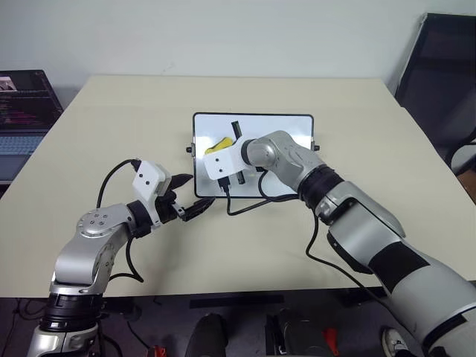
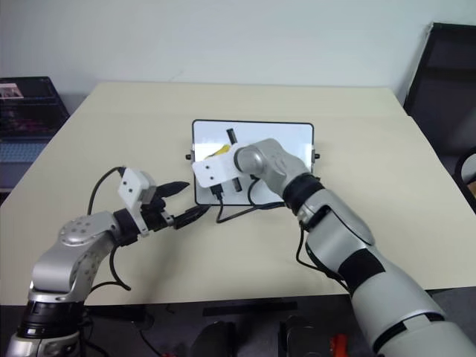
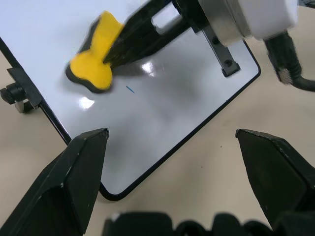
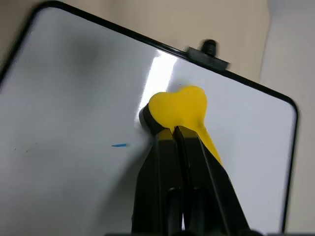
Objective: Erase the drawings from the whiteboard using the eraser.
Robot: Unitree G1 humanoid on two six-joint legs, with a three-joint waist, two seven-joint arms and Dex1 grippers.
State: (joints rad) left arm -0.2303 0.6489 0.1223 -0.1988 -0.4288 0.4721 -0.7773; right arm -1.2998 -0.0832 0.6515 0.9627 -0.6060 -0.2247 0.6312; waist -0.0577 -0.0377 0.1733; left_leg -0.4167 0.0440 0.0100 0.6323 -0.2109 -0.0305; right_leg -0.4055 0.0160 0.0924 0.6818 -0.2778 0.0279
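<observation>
Left gripper (image 1: 187,199) hangs wide open and empty beside the board (image 1: 290,125). Right gripper (image 4: 173,129) pinches the eraser (image 4: 178,108) on the board; one blue mark (image 4: 118,145) beside it could survive a shallow pass.

We note a beige surface (image 1: 357,149); the black-framed whiteboard (image 1: 286,128) lies flat near its centre, a black cable (image 1: 249,207) just beside.

head eyes: high, facing down-forward over table (image 1: 111,111) | wrist views: close | shared: whiteboard (image 3: 162,113)
</observation>
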